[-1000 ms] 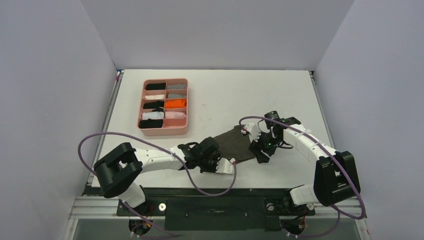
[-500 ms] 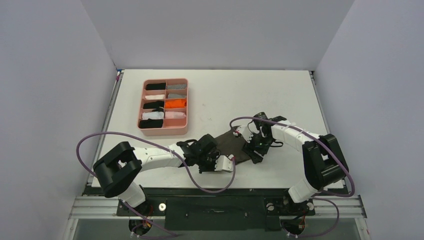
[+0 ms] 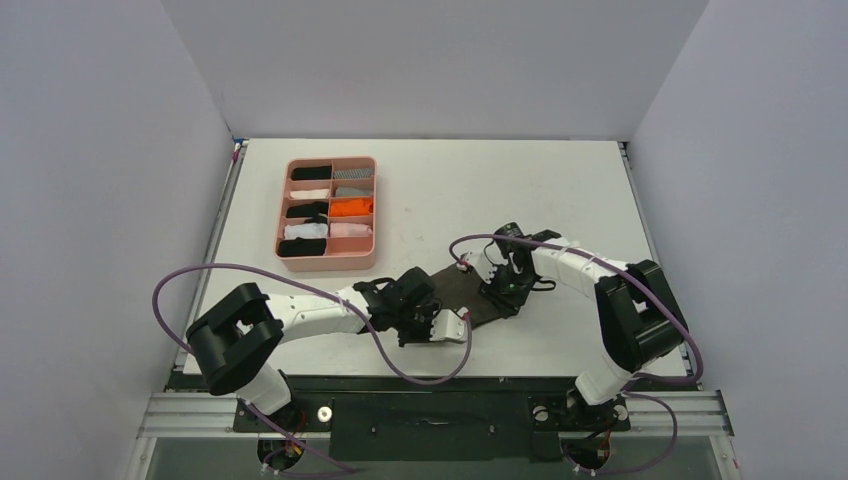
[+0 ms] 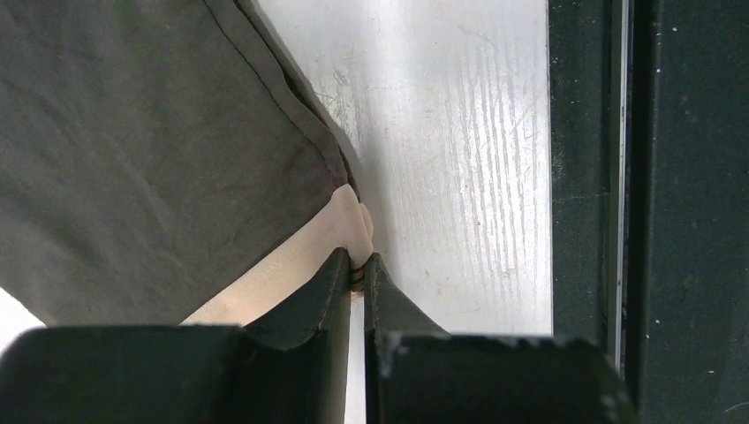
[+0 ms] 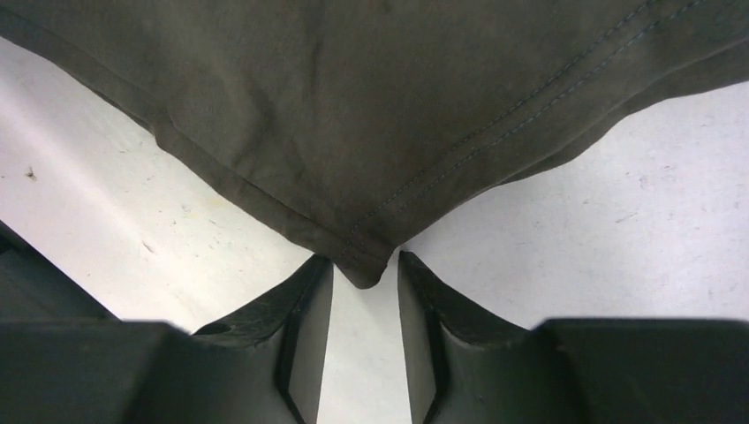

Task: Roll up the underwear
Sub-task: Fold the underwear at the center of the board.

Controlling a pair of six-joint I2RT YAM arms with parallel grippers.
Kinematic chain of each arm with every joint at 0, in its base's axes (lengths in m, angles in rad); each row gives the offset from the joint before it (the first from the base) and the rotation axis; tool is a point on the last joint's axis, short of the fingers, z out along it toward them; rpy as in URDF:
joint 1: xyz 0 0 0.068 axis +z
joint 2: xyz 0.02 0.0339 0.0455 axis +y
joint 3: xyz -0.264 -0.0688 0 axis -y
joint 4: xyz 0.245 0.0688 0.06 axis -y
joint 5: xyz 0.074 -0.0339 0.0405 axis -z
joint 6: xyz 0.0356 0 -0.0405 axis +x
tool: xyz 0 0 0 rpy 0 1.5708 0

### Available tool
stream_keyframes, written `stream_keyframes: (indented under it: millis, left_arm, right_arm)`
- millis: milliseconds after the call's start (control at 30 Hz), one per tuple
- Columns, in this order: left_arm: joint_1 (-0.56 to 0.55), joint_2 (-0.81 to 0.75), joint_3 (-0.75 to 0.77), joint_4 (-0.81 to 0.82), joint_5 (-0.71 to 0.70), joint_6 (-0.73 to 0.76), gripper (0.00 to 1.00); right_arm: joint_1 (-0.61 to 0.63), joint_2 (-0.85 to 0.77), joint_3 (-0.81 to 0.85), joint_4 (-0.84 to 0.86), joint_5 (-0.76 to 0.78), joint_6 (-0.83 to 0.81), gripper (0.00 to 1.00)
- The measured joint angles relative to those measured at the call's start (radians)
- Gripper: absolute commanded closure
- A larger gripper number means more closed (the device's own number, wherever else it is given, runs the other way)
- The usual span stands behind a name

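Underwear (image 3: 462, 290), one, left pincer (image 4: 358, 261) gripping it, right pincer (image 5: 365, 265) astride corner

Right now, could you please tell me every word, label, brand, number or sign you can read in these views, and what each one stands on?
There are none: no word, number, brand or sign can be read in any view.
The underwear shows only plain cloth and stitching, and its waistband is blank.
The pink tray carries no print that shows from above.
The table has only scratches.
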Motion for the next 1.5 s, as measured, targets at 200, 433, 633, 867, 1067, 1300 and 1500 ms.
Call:
stream_keyframes:
  millis: [200, 433, 633, 867, 1067, 1300, 1500]
  left_arm:
    - [0.006, 0.000, 0.002, -0.005, 0.005, -0.006, 1.00]
    - [0.017, 0.000, 0.007, -0.012, 0.018, -0.019, 1.00]
    - [0.039, 0.000, 0.011, -0.028, 0.050, -0.034, 1.00]
    - [0.072, -0.001, 0.037, -0.079, 0.134, -0.055, 1.00]
    - [0.175, -0.018, 0.053, -0.111, 0.253, -0.100, 1.00]
    - [0.330, -0.016, 0.090, -0.124, 0.401, -0.190, 1.00]
    - [0.438, 0.047, 0.154, -0.148, 0.537, -0.270, 1.00]
  right_arm:
    - [0.017, 0.004, 0.000, -0.016, -0.005, -0.001, 0.85]
    - [0.023, 0.006, 0.000, -0.033, -0.010, -0.003, 1.00]
    - [0.023, 0.006, 0.023, -0.083, -0.031, 0.000, 1.00]
    - [0.014, 0.000, 0.072, -0.167, -0.060, 0.004, 1.00]
    - [-0.019, -0.005, 0.150, -0.246, -0.085, 0.034, 1.00]
    - [-0.051, 0.024, 0.294, -0.324, -0.130, 0.080, 1.00]
    - [-0.061, 0.146, 0.429, -0.387, -0.166, 0.120, 1.00]
